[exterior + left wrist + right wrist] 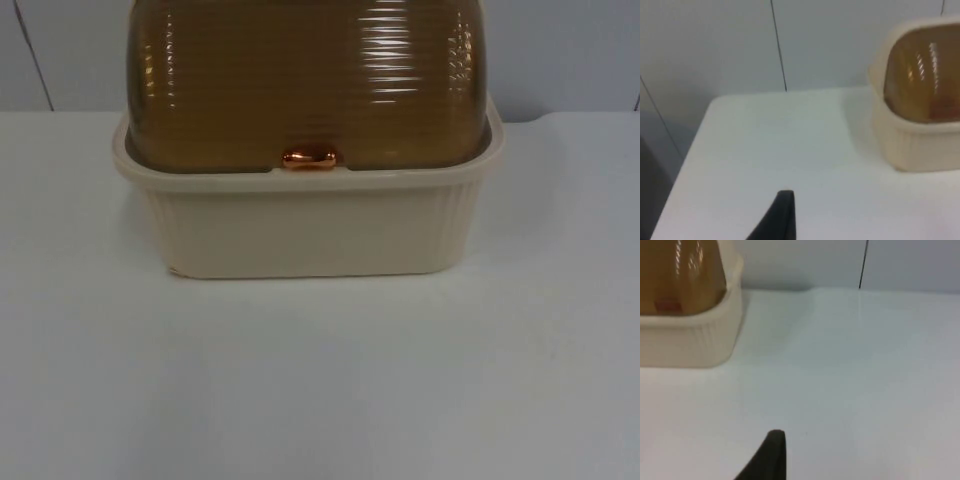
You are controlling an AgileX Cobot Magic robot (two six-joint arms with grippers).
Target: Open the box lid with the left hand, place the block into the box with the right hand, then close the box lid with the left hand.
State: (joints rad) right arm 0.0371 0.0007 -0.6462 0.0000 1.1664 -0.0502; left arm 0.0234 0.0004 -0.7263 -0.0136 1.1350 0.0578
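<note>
From my station, all I can make out of the left gripper (782,215) is one fingertip: matte black, a narrow wedge tapering to a squared tip, seen against the white table (765,145). The right gripper (771,455) shows the same, a plain black fingertip with a rounded tip, no markings or screws that I can see.

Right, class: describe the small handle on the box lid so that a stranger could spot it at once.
Start at the white table, where a cream ribbed box stands before the grey wall. A domed, translucent brown lid lies shut on it. At the middle of the lid's front edge sits the handle, a small shiny copper knob, the one metallic-looking part.
</note>
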